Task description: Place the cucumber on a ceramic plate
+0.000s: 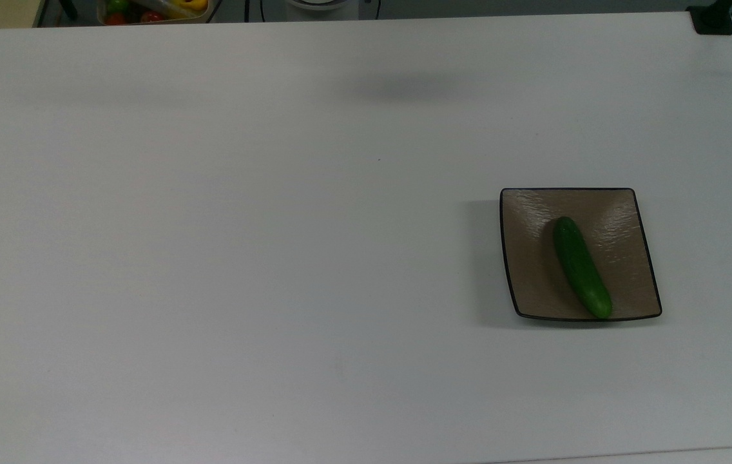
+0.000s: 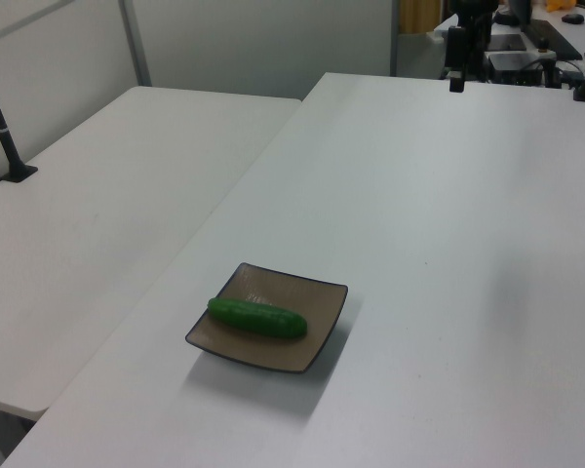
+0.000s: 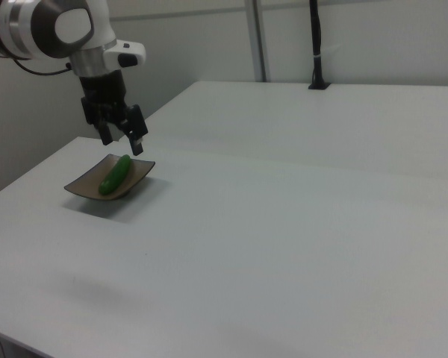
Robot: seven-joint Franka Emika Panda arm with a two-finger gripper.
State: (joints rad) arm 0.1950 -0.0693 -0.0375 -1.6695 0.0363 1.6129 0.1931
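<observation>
Cucumber (image 1: 582, 267) lies on the ceramic plate (image 1: 527, 258) — gripper (image 3: 121, 141) empty, fingers apart.

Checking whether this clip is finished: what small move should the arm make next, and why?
Probably none beyond parking. The cucumber lies wholly on the ceramic plate, and the gripper hangs open, well away from it near the table's far edge in the left view.

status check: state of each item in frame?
cucumber: lying flat on the plate, diagonal in the top view, not held.
ceramic plate: flat on the table, holding the cucumber.
gripper: open, empty, raised above the table.
table: white, carrying the plate.
</observation>
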